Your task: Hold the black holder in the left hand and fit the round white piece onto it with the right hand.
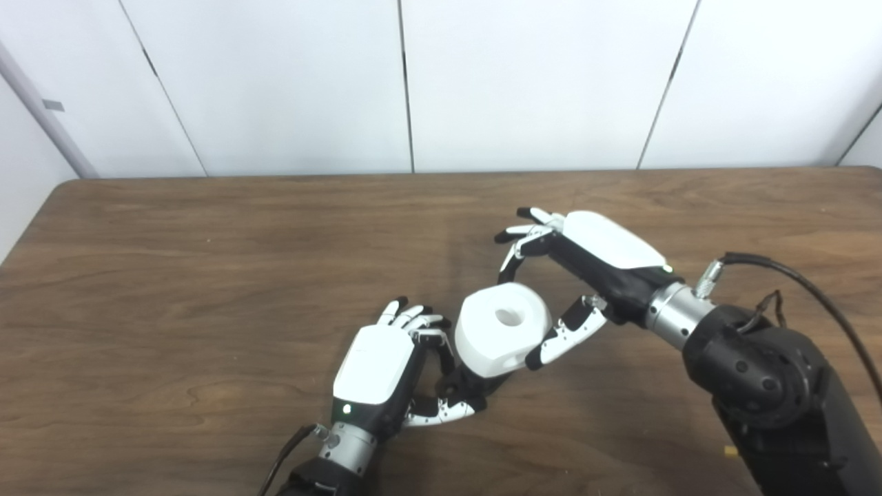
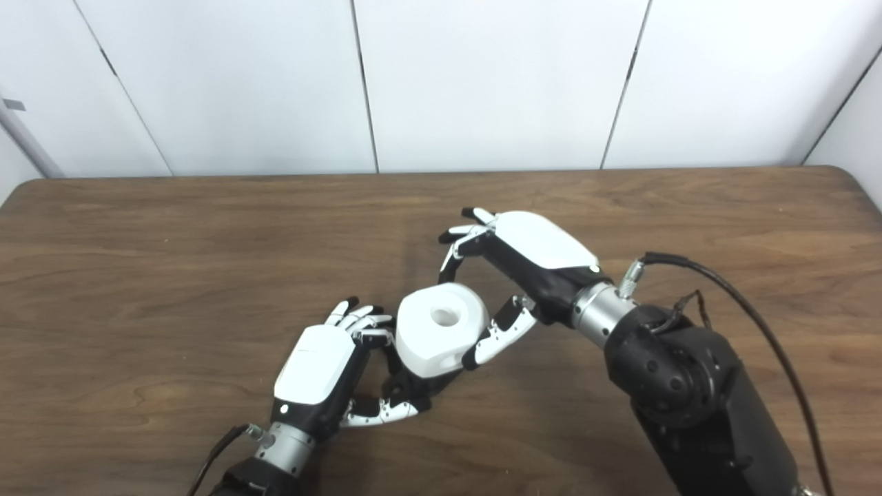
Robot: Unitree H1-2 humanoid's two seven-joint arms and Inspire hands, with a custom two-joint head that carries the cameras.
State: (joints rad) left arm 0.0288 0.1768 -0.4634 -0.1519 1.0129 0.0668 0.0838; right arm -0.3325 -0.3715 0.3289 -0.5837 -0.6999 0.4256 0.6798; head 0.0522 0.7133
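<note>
The round white piece [image 1: 499, 341], with a hole in its top, sits over the black holder [image 1: 474, 384]; only a dark bit of the holder shows beneath it. My left hand [image 1: 382, 368] is shut on that holder, fingers and thumb curled around its base. My right hand [image 1: 592, 255] reaches in from the right. One finger rests on the piece's far edge and the thumb [image 1: 561, 337] presses its near right side, pinching it, while the other fingers spread above. The right eye view shows the same white piece [image 2: 441, 331] between both hands.
The wooden table [image 1: 172, 275] runs wide to the left and back, ending at a white panelled wall. A black cable [image 1: 813, 289] loops off my right forearm.
</note>
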